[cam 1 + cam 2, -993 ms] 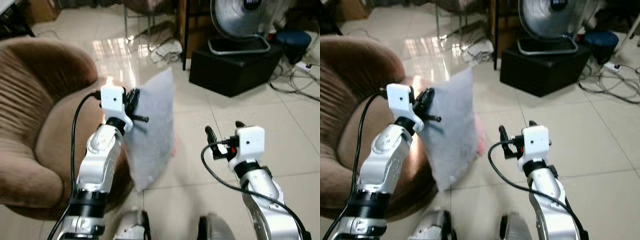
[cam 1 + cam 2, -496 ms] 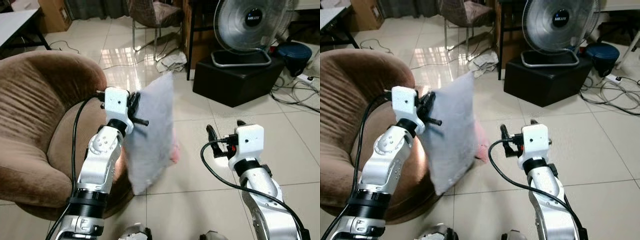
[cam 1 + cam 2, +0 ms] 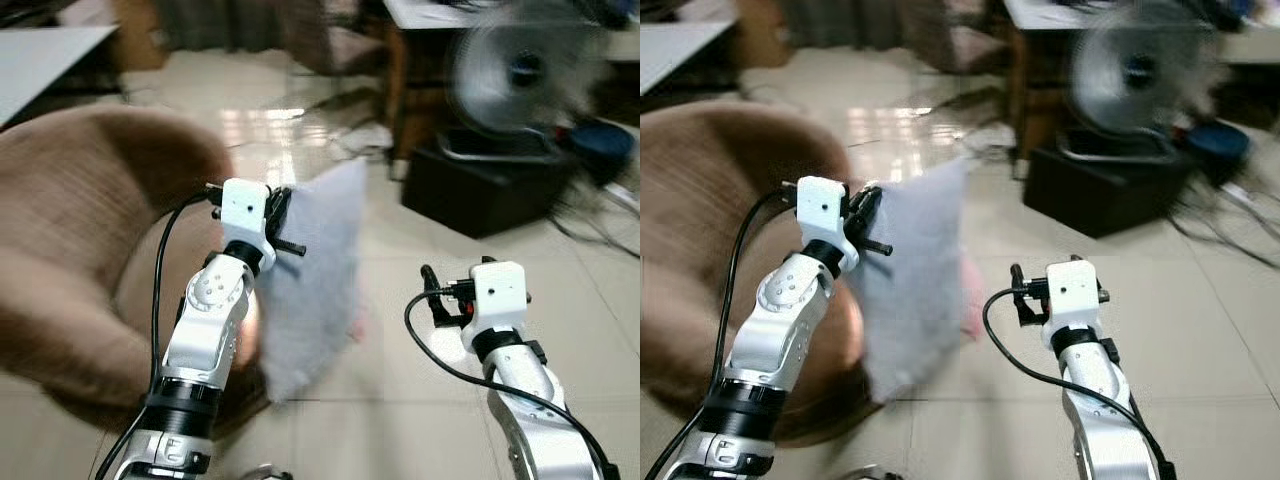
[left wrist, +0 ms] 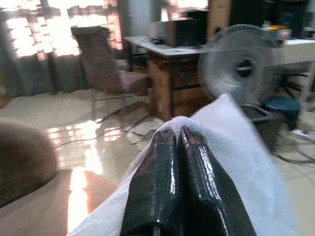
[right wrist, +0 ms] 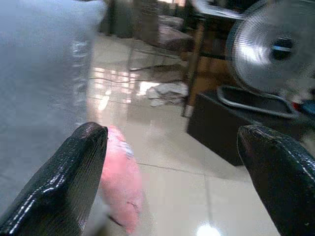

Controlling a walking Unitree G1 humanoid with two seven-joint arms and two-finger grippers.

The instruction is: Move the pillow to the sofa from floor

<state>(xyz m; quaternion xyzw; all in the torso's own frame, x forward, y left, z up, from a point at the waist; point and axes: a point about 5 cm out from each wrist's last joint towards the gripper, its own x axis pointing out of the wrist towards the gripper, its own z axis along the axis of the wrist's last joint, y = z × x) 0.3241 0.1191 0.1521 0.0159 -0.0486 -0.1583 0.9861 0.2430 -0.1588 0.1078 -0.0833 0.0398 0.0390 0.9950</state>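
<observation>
A glossy pale tiled floor (image 3: 400, 420) spreads under everything, and on its left side sits a big rounded brown fabric sofa (image 3: 70, 250), blurred, its seat edge reaching to just behind the left arm. Toward the far right of the floor stands a low black box-shaped stand (image 3: 490, 190) with a round grey electric fan (image 3: 520, 75) on top of it, a wooden desk (image 4: 172, 64) and a brown chair (image 4: 108, 69) further back, and loose cables (image 3: 1230, 230) lying on the tiles at the far right edge. The light grey rectangular pillow (image 3: 315, 275) hangs upright off the floor between the two arms, just beside the sofa's front edge, its upper corner raised and its lower corner dangling above the tiles. The left gripper (image 4: 174, 157) is clamped on the pillow's upper edge, its two black fingers pressed together with the grey cloth bunched around them. A small pink soft object (image 5: 120, 182) lies on the floor just behind the pillow's lower part. The right gripper (image 3: 450, 285) is held out over bare tiles, well apart from the pillow, its fingers (image 5: 64, 182) spread wide with nothing between them.
</observation>
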